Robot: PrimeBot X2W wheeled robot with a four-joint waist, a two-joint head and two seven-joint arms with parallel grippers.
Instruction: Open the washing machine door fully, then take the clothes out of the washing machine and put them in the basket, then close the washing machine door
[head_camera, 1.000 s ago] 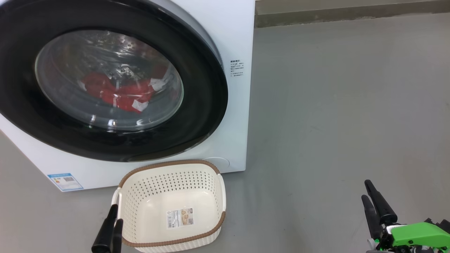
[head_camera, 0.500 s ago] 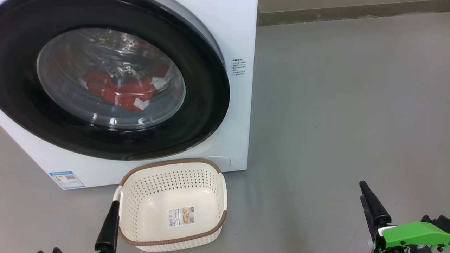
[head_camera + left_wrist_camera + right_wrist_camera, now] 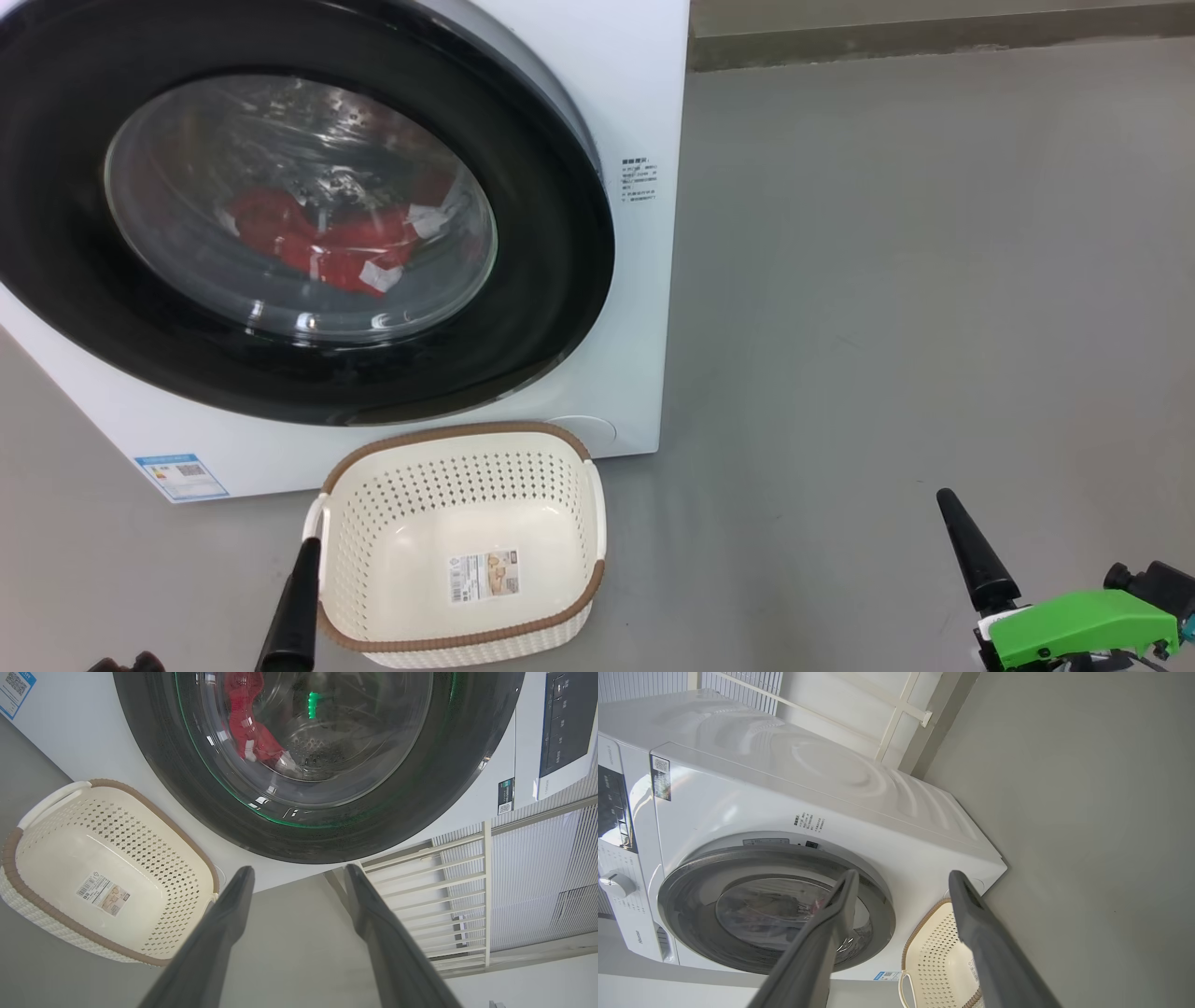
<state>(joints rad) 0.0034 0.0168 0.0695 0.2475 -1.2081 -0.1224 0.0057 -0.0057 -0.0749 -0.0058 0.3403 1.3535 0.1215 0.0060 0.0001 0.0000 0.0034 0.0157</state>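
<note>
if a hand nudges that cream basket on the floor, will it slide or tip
Probably slides: the basket is empty, perforated plastic, so likely light, and the floor looks smooth. Tipping seems unlikely, since it sits wide and low. A push high up could rock it.

The smooth grey floor (image 3: 887, 280) carries a big white front-loading washing machine (image 3: 644, 93). A cream perforated plastic basket (image 3: 448, 485) stands just before it.
</note>
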